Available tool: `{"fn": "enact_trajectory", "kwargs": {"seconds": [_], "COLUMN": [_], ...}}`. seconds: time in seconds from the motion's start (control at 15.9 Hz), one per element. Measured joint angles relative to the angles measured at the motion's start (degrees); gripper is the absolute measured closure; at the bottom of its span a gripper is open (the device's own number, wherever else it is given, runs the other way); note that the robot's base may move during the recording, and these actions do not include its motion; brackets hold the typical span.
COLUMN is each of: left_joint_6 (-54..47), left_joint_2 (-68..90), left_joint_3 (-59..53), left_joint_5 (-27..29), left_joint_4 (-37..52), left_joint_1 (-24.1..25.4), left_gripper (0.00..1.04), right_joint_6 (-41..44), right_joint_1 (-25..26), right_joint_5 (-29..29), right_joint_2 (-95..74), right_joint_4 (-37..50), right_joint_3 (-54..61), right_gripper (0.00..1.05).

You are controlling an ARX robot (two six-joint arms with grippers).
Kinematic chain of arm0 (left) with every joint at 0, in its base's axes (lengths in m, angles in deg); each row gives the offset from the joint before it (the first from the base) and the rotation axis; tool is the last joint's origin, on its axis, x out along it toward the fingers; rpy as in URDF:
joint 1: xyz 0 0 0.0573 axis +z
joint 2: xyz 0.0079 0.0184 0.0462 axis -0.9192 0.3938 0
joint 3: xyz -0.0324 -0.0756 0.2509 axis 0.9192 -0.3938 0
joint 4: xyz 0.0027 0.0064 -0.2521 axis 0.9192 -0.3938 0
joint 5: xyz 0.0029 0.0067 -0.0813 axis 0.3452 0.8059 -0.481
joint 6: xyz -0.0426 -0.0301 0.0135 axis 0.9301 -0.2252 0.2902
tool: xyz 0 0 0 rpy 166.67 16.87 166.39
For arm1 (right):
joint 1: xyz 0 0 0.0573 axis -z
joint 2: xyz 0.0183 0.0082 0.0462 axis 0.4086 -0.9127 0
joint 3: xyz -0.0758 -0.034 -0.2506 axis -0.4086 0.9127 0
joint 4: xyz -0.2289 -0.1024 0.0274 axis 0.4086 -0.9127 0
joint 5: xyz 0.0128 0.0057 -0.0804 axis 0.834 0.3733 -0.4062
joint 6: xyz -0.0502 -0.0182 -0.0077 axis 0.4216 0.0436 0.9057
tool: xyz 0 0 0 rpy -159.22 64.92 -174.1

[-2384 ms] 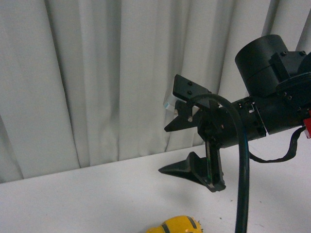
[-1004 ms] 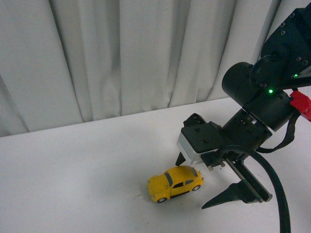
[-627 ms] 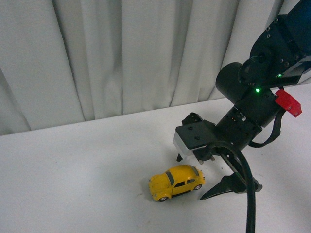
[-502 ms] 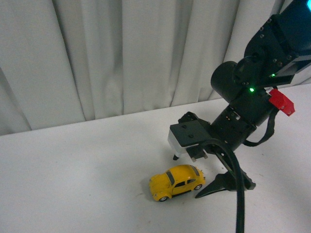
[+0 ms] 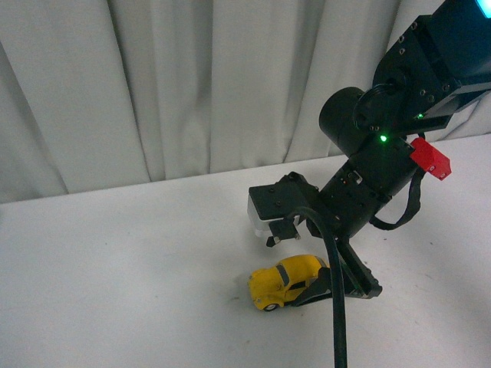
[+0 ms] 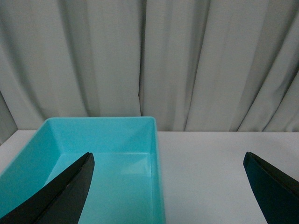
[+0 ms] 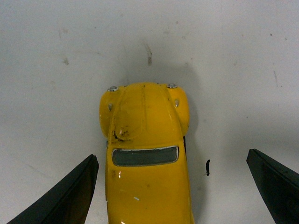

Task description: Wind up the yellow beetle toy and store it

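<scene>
The yellow beetle toy stands on its wheels on the white table, partly behind my right arm's black cable. My right gripper is open and low over the car, one finger on each side. In the right wrist view the car lies between the two black fingertips, closer to one of them, its bonnet pointing away from the wrist. My right gripper touches nothing there. My left gripper is open and empty, seen only in the left wrist view.
A turquoise bin stands empty on the white table below my left gripper, against the pale curtain. The curtain closes off the table's far edge. A small dark mark lies on the table beside the car.
My right arm has come down and moved left over the yellow beetle toy, so that its open fingers now straddle the car. The car has stayed on the table.
</scene>
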Motion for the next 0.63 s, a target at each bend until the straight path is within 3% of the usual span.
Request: {"fn": "enact_trajectory", "kwargs": {"seconds": [0.31, 0.63], "left_joint_6": [0.00, 0.00], "left_joint_2": [0.00, 0.00], "left_joint_3": [0.00, 0.00], "left_joint_5": [0.00, 0.00], "left_joint_4": [0.00, 0.00], "left_joint_1": [0.00, 0.00], "left_gripper": [0.07, 0.07], "right_joint_6": [0.37, 0.66], "right_joint_1": [-1.57, -2.19], "right_joint_5": [-1.20, -2.03], "right_joint_2": [0.20, 1.01], "right_joint_4": [1.38, 2.71], "right_joint_3": [2.10, 4.20], "right_gripper": [0.07, 0.52]}}
